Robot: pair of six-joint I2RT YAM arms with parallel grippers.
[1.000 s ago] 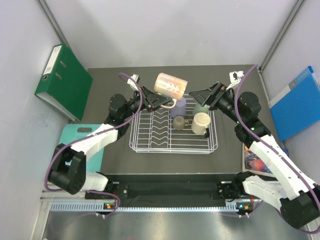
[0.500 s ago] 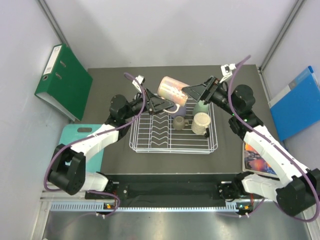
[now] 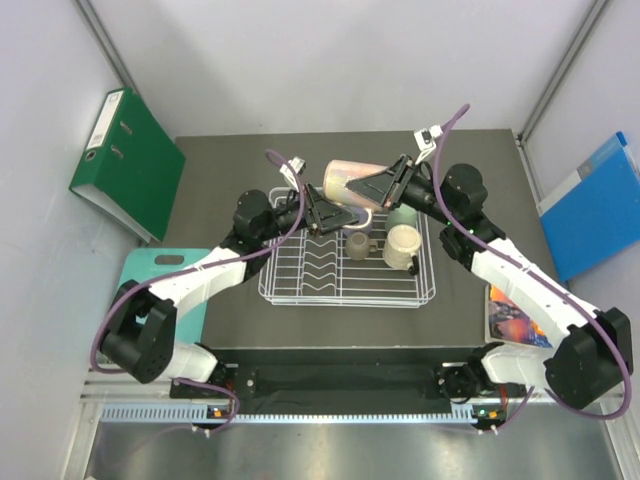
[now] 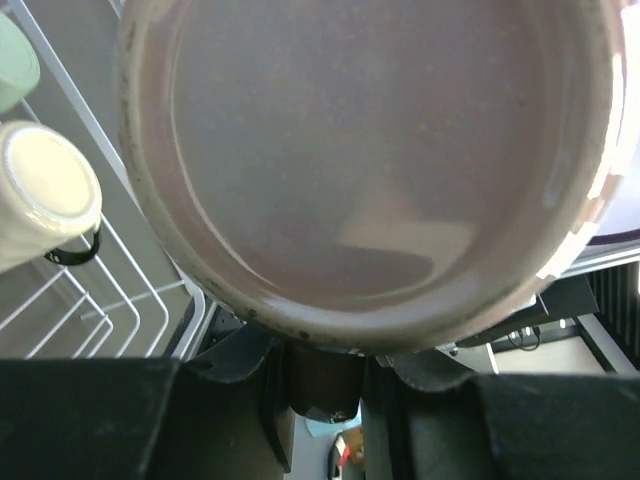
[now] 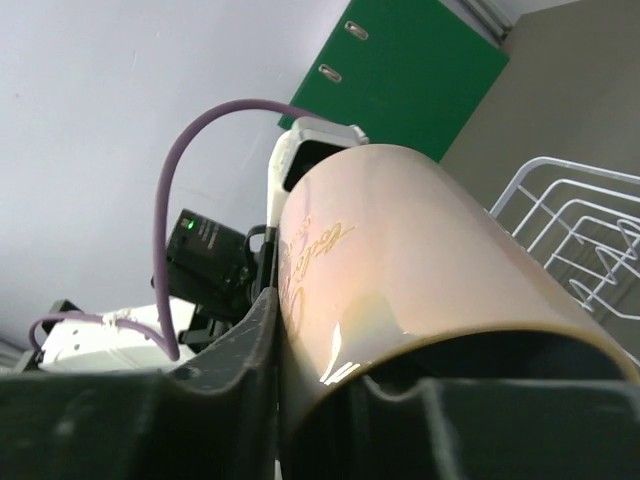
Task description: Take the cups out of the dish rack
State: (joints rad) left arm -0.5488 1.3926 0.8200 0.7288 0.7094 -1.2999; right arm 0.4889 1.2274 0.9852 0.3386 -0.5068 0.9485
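Note:
A pink mug with gold lettering hangs on its side above the far edge of the white wire dish rack. My left gripper is shut on its handle; in the left wrist view the mug's round base fills the frame above that gripper. My right gripper is shut on the mug's rim, one finger outside the wall and the other inside. A cream mug, an olive-tan mug and a mint-green cup sit in the rack.
A green binder leans on the left wall and a blue folder on the right wall. A teal board lies left of the black mat, a magazine right of it.
My right gripper moved left to the pink mug and closed on its rim. The left arm shifted the mug a little to the right, still holding its handle.

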